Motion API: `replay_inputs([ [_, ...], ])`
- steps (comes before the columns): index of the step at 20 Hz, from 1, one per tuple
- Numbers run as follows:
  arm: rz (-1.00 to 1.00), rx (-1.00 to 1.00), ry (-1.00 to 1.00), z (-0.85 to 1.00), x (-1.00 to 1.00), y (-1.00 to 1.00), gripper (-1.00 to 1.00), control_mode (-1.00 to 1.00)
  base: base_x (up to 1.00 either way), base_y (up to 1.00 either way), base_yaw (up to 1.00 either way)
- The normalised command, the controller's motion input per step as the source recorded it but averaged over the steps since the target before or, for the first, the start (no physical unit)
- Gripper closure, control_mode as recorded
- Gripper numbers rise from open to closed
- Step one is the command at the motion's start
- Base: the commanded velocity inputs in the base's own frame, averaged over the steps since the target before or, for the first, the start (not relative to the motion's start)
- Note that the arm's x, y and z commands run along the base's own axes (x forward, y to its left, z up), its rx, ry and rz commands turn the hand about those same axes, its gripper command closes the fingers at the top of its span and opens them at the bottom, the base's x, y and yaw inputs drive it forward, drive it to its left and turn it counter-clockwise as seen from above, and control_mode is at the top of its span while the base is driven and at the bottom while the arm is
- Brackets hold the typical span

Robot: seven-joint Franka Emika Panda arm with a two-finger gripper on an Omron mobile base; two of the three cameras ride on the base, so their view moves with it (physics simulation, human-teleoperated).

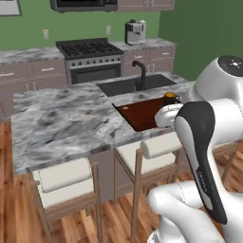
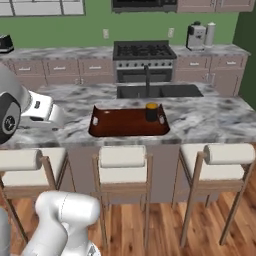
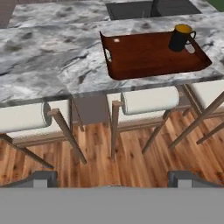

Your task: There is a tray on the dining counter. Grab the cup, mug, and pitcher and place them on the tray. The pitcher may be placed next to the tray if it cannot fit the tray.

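Note:
The dark reddish-brown tray [image 1: 141, 115] [image 2: 125, 124] [image 3: 144, 57] lies on the marbled dining counter [image 1: 61, 123] [image 2: 210, 117] [image 3: 43, 57] in front of the sink. The black mug [image 1: 170, 98] [image 2: 152, 112] [image 3: 180, 37] with its orange inside stands upright on the tray's far right corner. My gripper [image 3: 113, 178] is open, its tips wide apart with nothing between them. It hangs off the counter's front edge above the stools, well short of the tray. The cup and the pitcher are out of view.
A black sink [image 1: 128, 85] [image 2: 160, 91] with a dark faucet [image 1: 141, 73] [image 2: 147, 80] sits behind the tray. Pale stools [image 1: 66, 178] [image 2: 122, 165] [image 3: 148, 99] line the counter's near side over a wooden floor. A stove [image 2: 144, 60] and a coffee machine [image 1: 135, 32] stand at the back wall.

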Motion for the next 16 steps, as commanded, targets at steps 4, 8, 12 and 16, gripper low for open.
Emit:
replay_inputs([
  [4, 0.0, 0.0, 0.0, 0.0, 0.0, 0.0, -1.0, 1.0, -1.0, 1.0, 0.07],
  [8, 0.0, 0.0, 0.0, 0.0, 0.0, 0.0, -1.0, 1.0, -0.97, 1.0, 0.08],
  [12, 0.0, 0.0, 0.0, 0.0, 0.0, 0.0, -1.0, 1.0, -0.67, 1.0, 0.11],
  [16, 0.0, 0.0, 0.0, 0.0, 0.0, 0.0, -1.0, 1.0, -0.04, 1.0, 0.0],
])
